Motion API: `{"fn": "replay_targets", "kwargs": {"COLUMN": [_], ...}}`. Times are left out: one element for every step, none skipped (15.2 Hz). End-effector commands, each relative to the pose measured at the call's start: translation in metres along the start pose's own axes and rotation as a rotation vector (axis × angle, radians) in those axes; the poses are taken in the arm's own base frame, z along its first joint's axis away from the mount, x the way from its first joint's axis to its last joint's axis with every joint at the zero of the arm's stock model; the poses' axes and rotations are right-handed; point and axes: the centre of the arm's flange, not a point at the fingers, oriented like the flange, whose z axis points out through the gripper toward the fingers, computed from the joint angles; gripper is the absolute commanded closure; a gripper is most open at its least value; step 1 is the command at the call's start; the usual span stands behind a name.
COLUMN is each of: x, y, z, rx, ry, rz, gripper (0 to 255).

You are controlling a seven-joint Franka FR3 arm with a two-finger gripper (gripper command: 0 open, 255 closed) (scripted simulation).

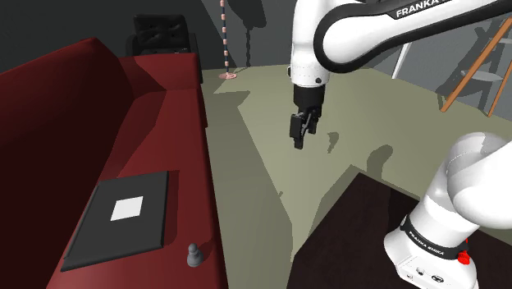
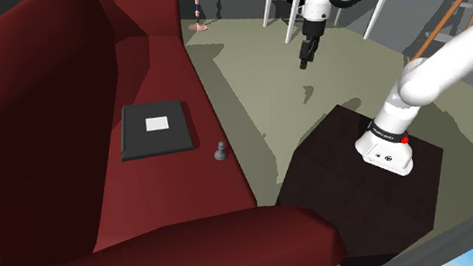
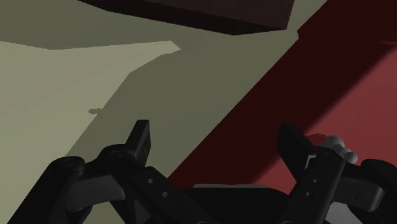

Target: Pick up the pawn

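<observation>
Evidently approaching: held the hand (image 1: 299, 141) wide open, empty, above the floor (image 1: 254, 176), well apart from the grey pawn (image 1: 194, 255) on the red sofa (image 1: 164, 123); needed next to swing over, lower.

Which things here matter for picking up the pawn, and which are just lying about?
Job: grey pawn on the red sofa; the arm's open jaws.
Lying about: flat dark book with white label; striped pole; black chair.

Pawn (image 2: 219, 151) on red sofa (image 2: 144, 46) near dark book (image 2: 155, 129); hand (image 2: 305, 55) above floor (image 2: 249, 79).
</observation>
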Motion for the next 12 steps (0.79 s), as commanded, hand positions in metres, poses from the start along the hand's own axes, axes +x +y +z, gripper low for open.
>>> {"fn": "replay_targets", "kwargs": {"x": [0.014, 0.021, 0.027, 0.034, 0.041, 0.047, 0.054, 0.06, 0.066, 0.073, 0.079, 0.085], "y": [-0.015, -0.023, -0.032, -0.04, -0.049, -0.057, -0.066, -0.075, -0.083, -0.092, -0.101, -0.11], "z": [0.018, 0.025, 0.032, 0.039, 0.046, 0.053, 0.06, 0.067, 0.074, 0.08, 0.087, 0.094], "rx": [0.007, 0.01, 0.013, 0.016, 0.019, 0.022, 0.025, 0.028, 0.031, 0.034, 0.037, 0.04], "ry": [0.004, 0.005, 0.006, 0.007, 0.008, 0.009, 0.01, 0.011, 0.012, 0.013, 0.014, 0.015], "rz": [-0.016, -0.025, -0.033, -0.041, -0.05, -0.058, -0.067, -0.075, -0.083, -0.092, -0.1, -0.109], "gripper": [0, 0, 0, 0, 0, 0, 0, 0, 0, 0, 0, 0]}}
